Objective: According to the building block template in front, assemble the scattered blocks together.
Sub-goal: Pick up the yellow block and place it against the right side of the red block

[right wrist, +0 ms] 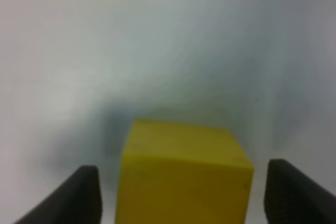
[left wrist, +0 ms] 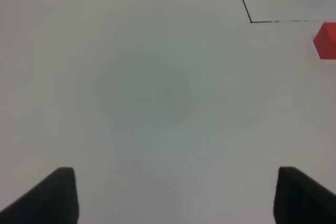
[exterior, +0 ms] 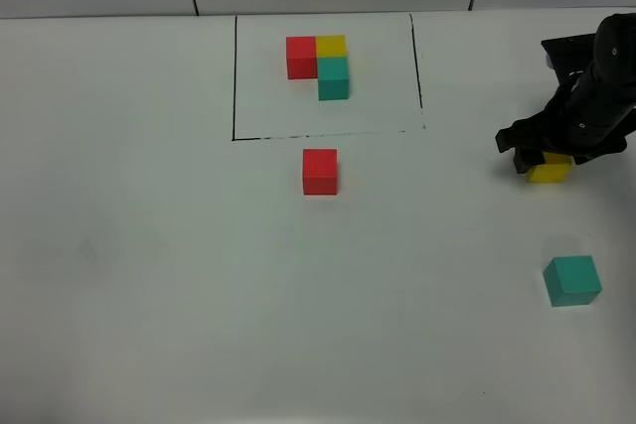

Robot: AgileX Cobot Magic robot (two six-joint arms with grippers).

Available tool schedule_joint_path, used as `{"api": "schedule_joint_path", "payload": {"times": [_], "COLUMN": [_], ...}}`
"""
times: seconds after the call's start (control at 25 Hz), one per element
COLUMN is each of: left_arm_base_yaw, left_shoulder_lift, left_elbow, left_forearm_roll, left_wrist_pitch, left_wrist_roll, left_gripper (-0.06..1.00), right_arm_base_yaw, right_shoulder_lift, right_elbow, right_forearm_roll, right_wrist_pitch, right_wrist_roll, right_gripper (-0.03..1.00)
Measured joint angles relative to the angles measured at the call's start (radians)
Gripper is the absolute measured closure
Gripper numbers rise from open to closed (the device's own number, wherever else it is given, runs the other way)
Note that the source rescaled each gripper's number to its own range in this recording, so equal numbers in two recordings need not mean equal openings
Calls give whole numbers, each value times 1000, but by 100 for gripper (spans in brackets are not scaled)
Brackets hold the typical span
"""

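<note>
Left gripper [left wrist: 176, 198]: hanging spread wide over bare table [exterior: 149, 245], holding nothing, apparently parking clear of the work. Building block template [exterior: 323, 67]: sitting in the upper centre of the high view inside its black frame [exterior: 235, 76] and serving as the pattern, with red at left, yellow beside it and teal below the yellow. Red cube [exterior: 320, 171]: lying just below the frame, centre, likely acting as anchor for the copy. Right gripper [right wrist: 181, 195]: straddling the yellow cube [exterior: 550, 172] at centre right, jaws partly open, a sliver of table showing on each side, not yet gripping. Teal cube [exterior: 572, 280]: lying lower right, well apart.
</note>
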Motion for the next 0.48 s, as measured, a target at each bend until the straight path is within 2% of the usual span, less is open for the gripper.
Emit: {"api": "schedule_joint_path", "payload": {"times": [0.24,0.28,0.48], "left_arm_base_yaw": [0,0,0], "left_shoulder_lift": [0,0,0], "left_elbow": [0,0,0], "left_forearm_roll": [0,0,0], "left_wrist_pitch": [0,0,0], "left_wrist_roll": [0,0,0], "left_gripper": [1,1,1], "right_arm_base_yaw": [0,0,0], "right_shoulder_lift": [0,0,0], "right_elbow": [0,0,0], "right_forearm_roll": [-1,-1,-5], "right_wrist_pitch": [1,1,1], "right_wrist_roll": [16,16,16], "right_gripper": [94,97,97]}}
